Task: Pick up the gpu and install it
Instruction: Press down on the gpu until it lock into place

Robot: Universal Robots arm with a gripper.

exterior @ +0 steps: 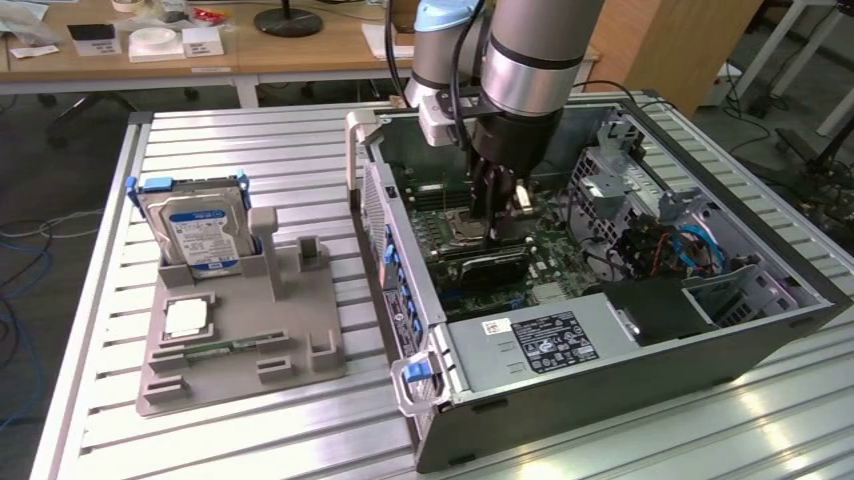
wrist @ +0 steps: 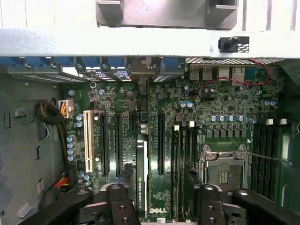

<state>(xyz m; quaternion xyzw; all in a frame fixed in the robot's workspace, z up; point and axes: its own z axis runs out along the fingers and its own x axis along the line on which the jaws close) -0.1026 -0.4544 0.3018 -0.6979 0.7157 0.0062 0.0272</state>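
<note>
End effector (wrist: pixel 161 206) sits low inside the open case (exterior: pixel 747 330), its fingers (wrist: pixel 117 204) spread apart on either side of the gpu (wrist: pixel 142 176). The gpu stands on edge in a slot of the motherboard (wrist: pixel 225 108), between the long black slots, with its bracket end toward the rear wall of the case. Nothing is clamped; the fingers look clear of the card.

Judging from this, the card seems seated or nearly so. To do the step well, the card should be pressed straight down and evenly along its edge, with no tilt, and with the bracket lined up at the rear opening. Sideways force would strain the slot.

The case lies on its side on a ribbed metal table (exterior: pixel 240 150). Beside it, to the exterior view's left, a grey holder (exterior: pixel 240 350) carries a hard drive (exterior: pixel 200 235). Behind are wooden desks (exterior: pixel 267 55) and cables on the floor.
</note>
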